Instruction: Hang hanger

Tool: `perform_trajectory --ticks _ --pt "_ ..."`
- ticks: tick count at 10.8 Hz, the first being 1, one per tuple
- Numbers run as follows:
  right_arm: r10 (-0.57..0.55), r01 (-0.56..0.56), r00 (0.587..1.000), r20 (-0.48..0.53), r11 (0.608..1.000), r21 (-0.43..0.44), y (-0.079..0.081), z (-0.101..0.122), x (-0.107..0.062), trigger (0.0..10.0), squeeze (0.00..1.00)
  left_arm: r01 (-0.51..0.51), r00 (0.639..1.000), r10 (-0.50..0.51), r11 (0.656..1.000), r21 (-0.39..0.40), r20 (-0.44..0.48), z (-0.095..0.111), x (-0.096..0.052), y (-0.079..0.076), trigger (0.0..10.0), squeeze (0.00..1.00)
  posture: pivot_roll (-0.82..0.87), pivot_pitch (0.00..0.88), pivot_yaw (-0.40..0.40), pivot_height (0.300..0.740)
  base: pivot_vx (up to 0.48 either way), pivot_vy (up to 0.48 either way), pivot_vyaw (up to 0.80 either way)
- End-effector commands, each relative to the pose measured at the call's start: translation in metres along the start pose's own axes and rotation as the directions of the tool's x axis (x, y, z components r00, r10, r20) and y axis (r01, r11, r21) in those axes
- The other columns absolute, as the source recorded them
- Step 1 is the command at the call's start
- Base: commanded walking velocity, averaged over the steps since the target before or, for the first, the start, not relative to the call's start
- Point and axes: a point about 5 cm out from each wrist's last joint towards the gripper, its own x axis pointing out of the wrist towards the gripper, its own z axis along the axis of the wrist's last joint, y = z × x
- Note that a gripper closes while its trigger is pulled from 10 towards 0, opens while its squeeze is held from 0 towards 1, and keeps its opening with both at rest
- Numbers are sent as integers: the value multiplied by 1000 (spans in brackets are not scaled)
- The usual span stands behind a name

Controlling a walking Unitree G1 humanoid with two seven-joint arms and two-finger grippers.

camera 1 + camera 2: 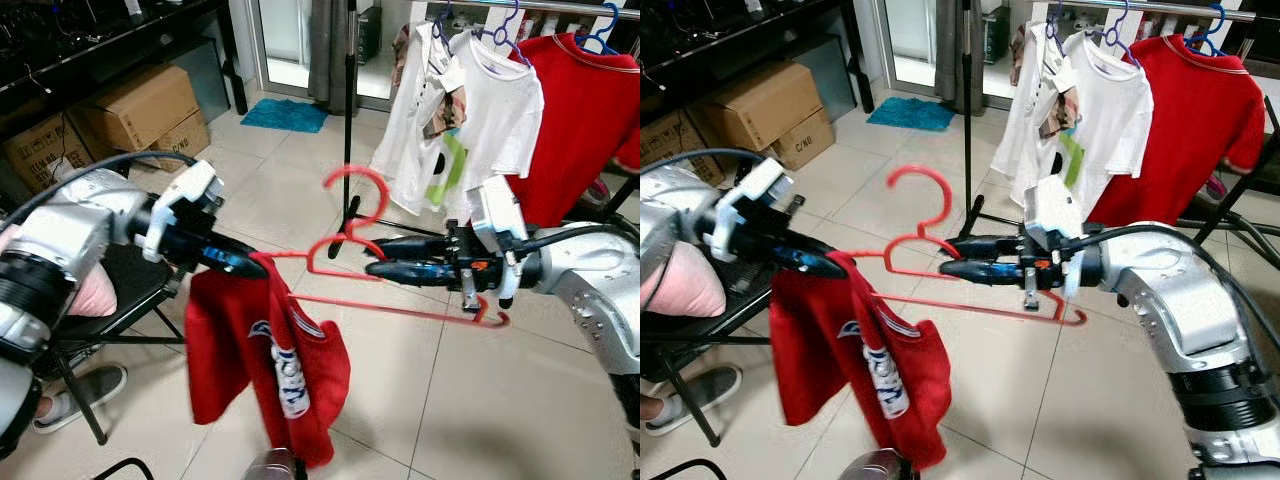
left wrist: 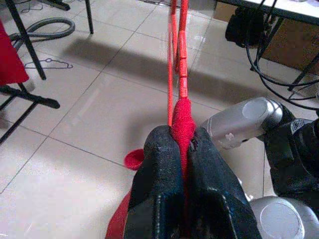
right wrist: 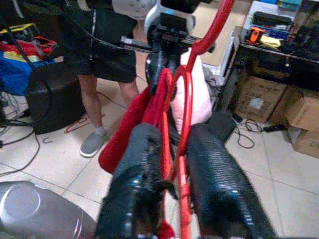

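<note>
A red plastic hanger (image 1: 356,182) hangs in the air between my two arms, hook pointing up. A red T-shirt (image 1: 232,362) with a white print droops from its left end, only that shoulder on the hanger. My left gripper (image 1: 243,264) is shut on the shirt's shoulder where it sits on the hanger arm; red fabric (image 2: 182,115) is squeezed between the fingers. My right gripper (image 1: 373,258) is open around the hanger's middle just below the hook, and the red wire (image 3: 185,99) runs between its fingers. The bare right hanger arm (image 1: 420,311) passes under my right wrist.
A clothes rail (image 1: 1160,8) at the back right holds white T-shirts (image 1: 482,110) and a red shirt (image 1: 585,110) on blue hangers; its black pole (image 1: 349,110) stands behind the hanger. Cardboard boxes (image 1: 140,108), a black chair (image 1: 120,300) and a person's shoe (image 1: 82,390) are on the left.
</note>
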Motion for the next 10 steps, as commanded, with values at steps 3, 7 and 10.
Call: perform_trajectory --ticks 3,7,10 --pt "-87 88 996 35 996 -29 -8 13 -27 10000 1000 -46 999 46 999 -14 19 -9 -10 -4 0 0 4 0 102 740 0 0 0" --pt "-334 335 941 48 942 -23 -15 13 -70 10000 1000 -127 991 129 991 -30 47 -20 -15 -3 0 0 2 0 93 740 0 0 0" --pt "-603 601 797 9 796 70 -3 -18 -93 10000 1000 -371 928 370 928 20 49 -25 -26 5 0 0 0 0 100 740 0 0 0"
